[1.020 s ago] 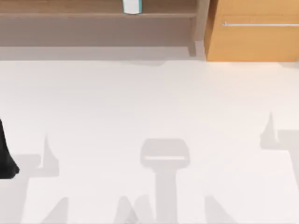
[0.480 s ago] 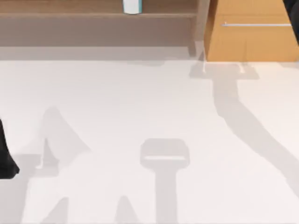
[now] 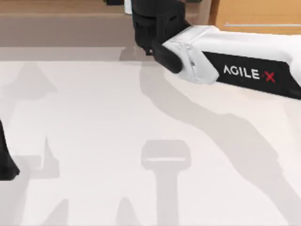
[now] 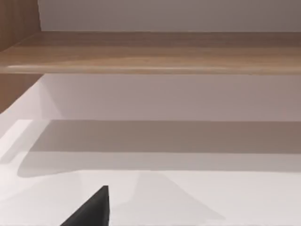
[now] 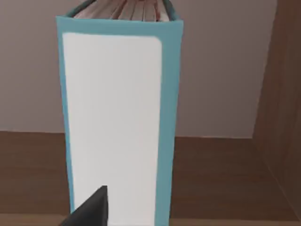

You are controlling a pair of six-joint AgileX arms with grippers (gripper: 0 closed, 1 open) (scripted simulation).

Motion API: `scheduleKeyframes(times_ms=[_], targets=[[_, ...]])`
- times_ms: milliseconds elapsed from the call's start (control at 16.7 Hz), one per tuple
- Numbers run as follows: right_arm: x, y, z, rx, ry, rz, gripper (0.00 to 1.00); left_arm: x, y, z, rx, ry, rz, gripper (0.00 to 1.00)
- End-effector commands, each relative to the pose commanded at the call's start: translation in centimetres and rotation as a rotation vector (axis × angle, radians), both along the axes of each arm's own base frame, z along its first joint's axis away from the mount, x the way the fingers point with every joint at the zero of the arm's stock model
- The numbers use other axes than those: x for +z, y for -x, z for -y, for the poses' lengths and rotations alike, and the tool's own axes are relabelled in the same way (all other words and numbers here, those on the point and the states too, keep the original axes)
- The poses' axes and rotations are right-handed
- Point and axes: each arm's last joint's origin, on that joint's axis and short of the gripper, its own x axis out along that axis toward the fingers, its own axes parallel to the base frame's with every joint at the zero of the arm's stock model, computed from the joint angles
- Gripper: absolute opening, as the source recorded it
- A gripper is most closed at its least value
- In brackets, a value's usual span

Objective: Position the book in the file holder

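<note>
The book (image 5: pixel 113 122) stands upright on a wooden shelf (image 5: pixel 211 188), its white spine edged in teal and facing the right wrist camera at close range. From above, a white sliver of the book (image 3: pixel 127 6) shows on the back shelf, beside the black head of my right arm. My right gripper (image 3: pixel 141 12) is at the book, over the shelf's middle. One dark fingertip (image 5: pixel 94 207) shows low in front of the spine. The file holder is partly in view at the left edge of the table.
A long wooden shelf (image 3: pixel 56 7) runs along the back. At the back right stands a wooden cabinet (image 3: pixel 254 19) with a metal handle. My left arm (image 3: pixel 4 160) is reaching toward the left part of the shelf.
My right arm has swung in from the right to the back shelf and now covers most of the book. The left arm has moved forward toward the shelf.
</note>
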Motion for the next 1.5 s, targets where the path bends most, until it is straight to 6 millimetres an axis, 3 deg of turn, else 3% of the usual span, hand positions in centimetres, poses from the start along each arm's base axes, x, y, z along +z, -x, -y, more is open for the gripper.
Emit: scheduleKeyframes(times_ms=[180, 360, 1380, 1500], targets=[[-3.0, -1.5, -3.0, 0.005, -0.011, 0.016, 1.00, 0.0, 0.0, 0.0, 0.000, 0.000, 0.000, 1.00], [-4.3, -2.1, -4.1, 0.007, -0.020, 0.026, 1.00, 0.0, 0.0, 0.0, 0.000, 0.000, 0.000, 1.00], [-4.2, -4.1, -4.1, 0.007, -0.020, 0.027, 1.00, 0.0, 0.0, 0.0, 0.000, 0.000, 0.000, 1.00], [-4.2, -4.1, -4.1, 0.007, -0.020, 0.027, 0.85, 0.0, 0.0, 0.0, 0.000, 0.000, 0.000, 1.00]])
